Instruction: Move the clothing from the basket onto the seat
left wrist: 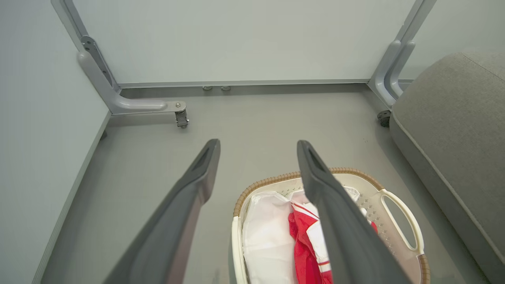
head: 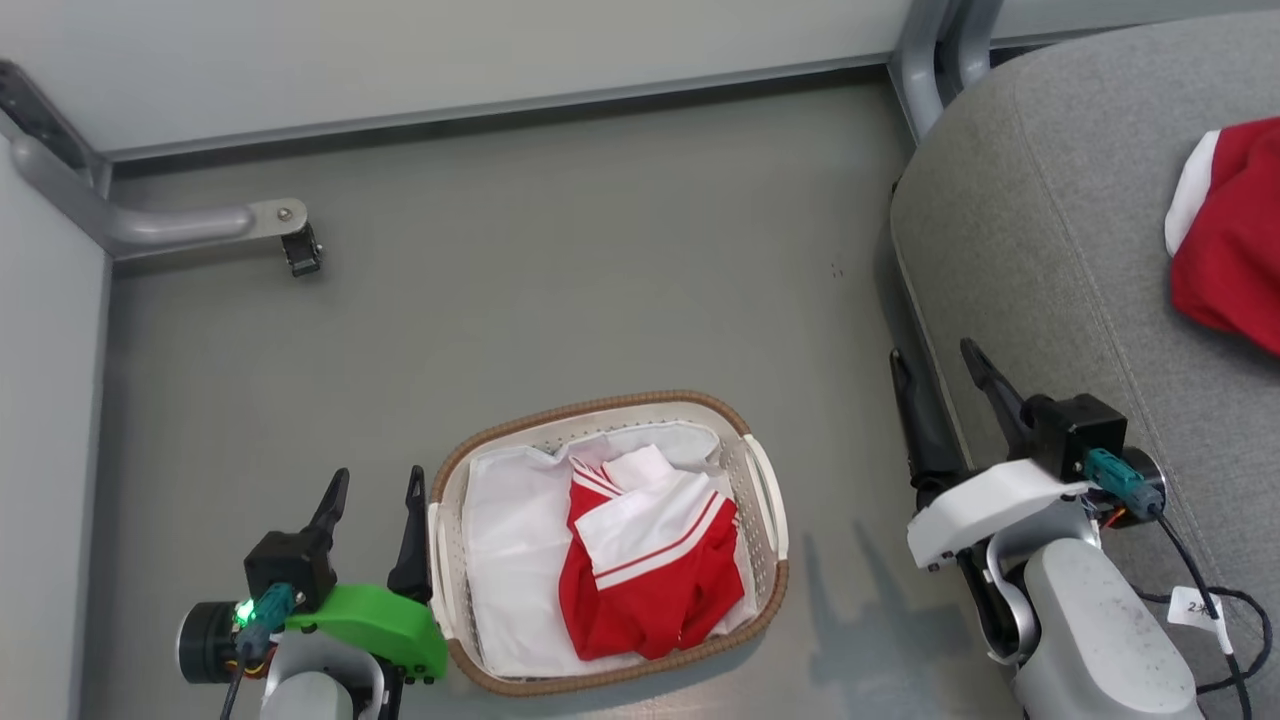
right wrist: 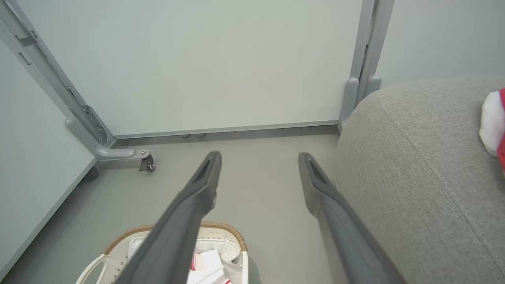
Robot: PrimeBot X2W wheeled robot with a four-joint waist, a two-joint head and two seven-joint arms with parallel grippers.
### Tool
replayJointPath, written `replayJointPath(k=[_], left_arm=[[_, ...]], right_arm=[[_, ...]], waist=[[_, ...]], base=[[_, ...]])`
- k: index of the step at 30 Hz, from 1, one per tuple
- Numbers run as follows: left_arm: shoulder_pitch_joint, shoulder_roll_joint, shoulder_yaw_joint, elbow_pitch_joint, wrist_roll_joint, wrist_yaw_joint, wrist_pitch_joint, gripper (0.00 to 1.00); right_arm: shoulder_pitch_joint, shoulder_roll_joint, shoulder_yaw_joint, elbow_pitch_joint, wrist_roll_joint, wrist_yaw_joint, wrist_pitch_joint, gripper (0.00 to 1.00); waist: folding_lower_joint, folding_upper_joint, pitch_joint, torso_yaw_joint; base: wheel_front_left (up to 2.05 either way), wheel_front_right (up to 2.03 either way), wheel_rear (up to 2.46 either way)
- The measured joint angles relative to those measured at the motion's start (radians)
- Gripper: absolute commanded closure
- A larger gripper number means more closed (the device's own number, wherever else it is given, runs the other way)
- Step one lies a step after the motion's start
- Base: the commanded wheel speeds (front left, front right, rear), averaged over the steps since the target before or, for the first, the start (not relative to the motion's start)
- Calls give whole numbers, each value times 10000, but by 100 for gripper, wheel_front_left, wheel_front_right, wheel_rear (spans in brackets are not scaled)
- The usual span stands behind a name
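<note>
at the lower left, the left gripper [head: 378, 482] is held with its jaws apart and nothing between them, just beside the left handle of the basket [head: 600, 404]. the basket is set on the grey floor [head: 560, 250], and a red garment with white stripes [head: 650, 585] is seen lying inside it on the white liner [head: 510, 560]. at the right, the right gripper [head: 934, 352] is likewise held with jaws spread and empty, at the edge of the seat [head: 1050, 230]. a second red garment with white trim [head: 1235, 260] is laid on the seat, well apart from the basket. farther off, a castor [head: 302, 252] is seen near the wall panel [head: 450, 50].
</note>
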Motion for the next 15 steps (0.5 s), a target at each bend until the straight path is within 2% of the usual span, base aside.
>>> replayJointPath(k=[4,7,15], left_arm=[[-566,-6,-405,581,-65,-38,2,0],[-983,52,-1062,894,-339,-44,0,0],[-2124,742,-3150,1831,-2044,-58,0,0]], right_arm=[[-345,-10,222,-278,-102,0,0,0],[-637,-6,353,-500,-107,0,0,0],[-1322,-12,769,-1164,-107,0,0,0]], waist=[[0,0,646,-190],[0,0,1130,-352],[0,0,2458,-809]], base=[[0,0,0],[0,0,0],[0,0,0]])
